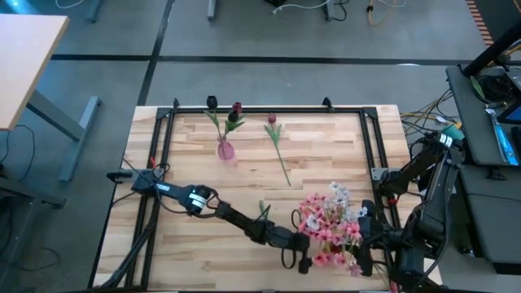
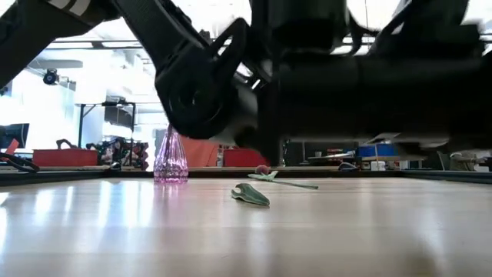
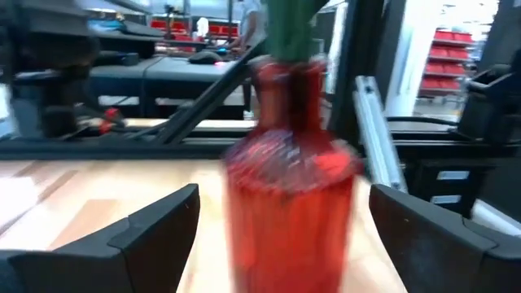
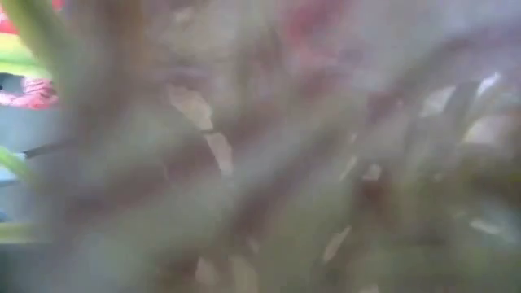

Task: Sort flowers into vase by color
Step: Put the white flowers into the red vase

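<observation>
A red ribbed vase [image 3: 289, 203] holds a spray of pink and whitish flowers [image 1: 330, 221] near the table's near right corner. My left gripper [image 3: 277, 236] is open and level, one finger on either side of this vase with a gap on both sides. At the far side, a clear pink vase [image 1: 225, 150] holds maroon tulips [image 1: 235, 111]. One more tulip [image 1: 278, 142] lies flat on the table. My right gripper [image 1: 368, 240] hangs beside the pink spray; its wrist view is filled with blurred blooms.
A loose green leaf [image 1: 264, 210] lies on the wood just beyond my left arm, and it also shows as the leaf [image 2: 252, 195] in the low view. A black frame [image 1: 269, 108] runs round the table's edges. Bare wood lies between the two vases.
</observation>
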You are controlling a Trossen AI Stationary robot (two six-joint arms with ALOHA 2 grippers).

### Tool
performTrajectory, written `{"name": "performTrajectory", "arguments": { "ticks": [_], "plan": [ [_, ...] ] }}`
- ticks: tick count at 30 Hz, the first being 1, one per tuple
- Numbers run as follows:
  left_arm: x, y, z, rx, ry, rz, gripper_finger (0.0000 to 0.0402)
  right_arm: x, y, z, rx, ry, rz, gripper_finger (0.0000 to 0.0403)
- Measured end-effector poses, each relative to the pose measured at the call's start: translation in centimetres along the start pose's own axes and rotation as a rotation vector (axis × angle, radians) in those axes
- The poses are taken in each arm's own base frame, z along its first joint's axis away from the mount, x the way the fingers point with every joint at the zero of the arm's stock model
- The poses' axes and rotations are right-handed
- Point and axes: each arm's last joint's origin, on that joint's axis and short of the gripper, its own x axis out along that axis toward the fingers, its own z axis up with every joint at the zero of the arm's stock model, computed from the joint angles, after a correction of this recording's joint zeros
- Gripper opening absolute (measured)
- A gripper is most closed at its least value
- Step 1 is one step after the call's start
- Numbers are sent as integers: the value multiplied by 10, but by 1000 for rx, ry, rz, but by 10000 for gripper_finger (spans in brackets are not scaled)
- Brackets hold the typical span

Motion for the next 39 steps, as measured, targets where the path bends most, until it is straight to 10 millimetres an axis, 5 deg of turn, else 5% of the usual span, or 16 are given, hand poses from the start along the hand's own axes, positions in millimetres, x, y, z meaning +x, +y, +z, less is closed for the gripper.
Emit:
{"name": "performTrajectory", "arguments": {
  "ticks": [15, 23, 39],
  "plan": [
    [26, 8, -5, -6, 54, -110, 312, 6, 7, -5, -9, 5, -5, 272],
    [25, 11, -12, 22, 62, -55, 257, 9, 10, -9, -40, 6, -11, 270],
    [19, 16, -16, 93, 65, 96, 257, 11, 10, -9, -96, -42, -39, 267]
  ]
}}
